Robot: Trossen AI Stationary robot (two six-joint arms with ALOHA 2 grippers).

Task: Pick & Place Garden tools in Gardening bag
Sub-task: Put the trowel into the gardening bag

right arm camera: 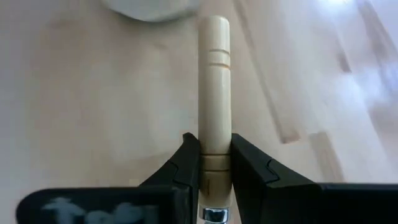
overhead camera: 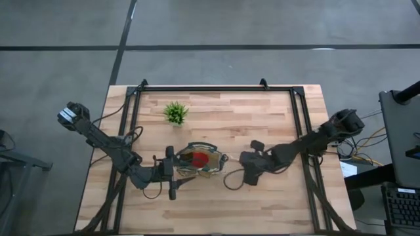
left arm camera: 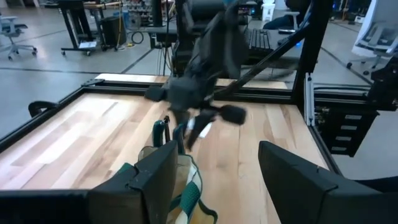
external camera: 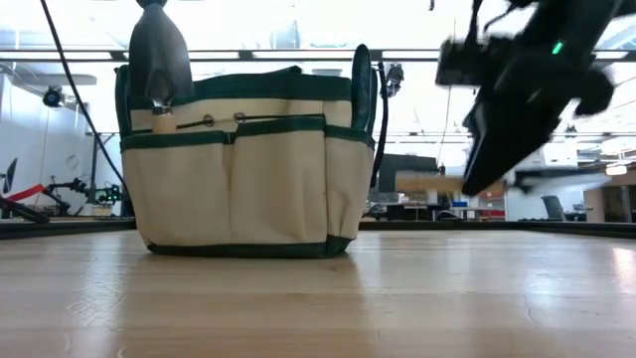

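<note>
The tan gardening bag [overhead camera: 209,169] with dark green trim stands upright on its base mid-table; it also shows in the low view [external camera: 238,179]. A red-headed piece [overhead camera: 200,158] lies inside it, and a metal trowel blade [external camera: 159,50] sticks up from its side. My left gripper [overhead camera: 172,172] is open at the bag's left side, with the rim [left arm camera: 186,186] next to one finger. My right gripper [overhead camera: 241,164] hovers just right of the bag, above the table, shut on a tool's wooden handle [right arm camera: 214,93]. My left gripper: I cannot tell whether a finger touches the bag's rim. My right gripper pinches the wooden handle between its two fingers [right arm camera: 189,165], near the metal collar end [right arm camera: 211,214]. The handle lies across the fingers, its free end [right arm camera: 214,28] sticking out past them. It is clear of the table.
A small spiky green plant [overhead camera: 175,113] stands at the far left of the table. A black frame rail [overhead camera: 210,88] runs along the table's far edge and down both sides. Bare wood lies near the front edge [overhead camera: 210,210].
</note>
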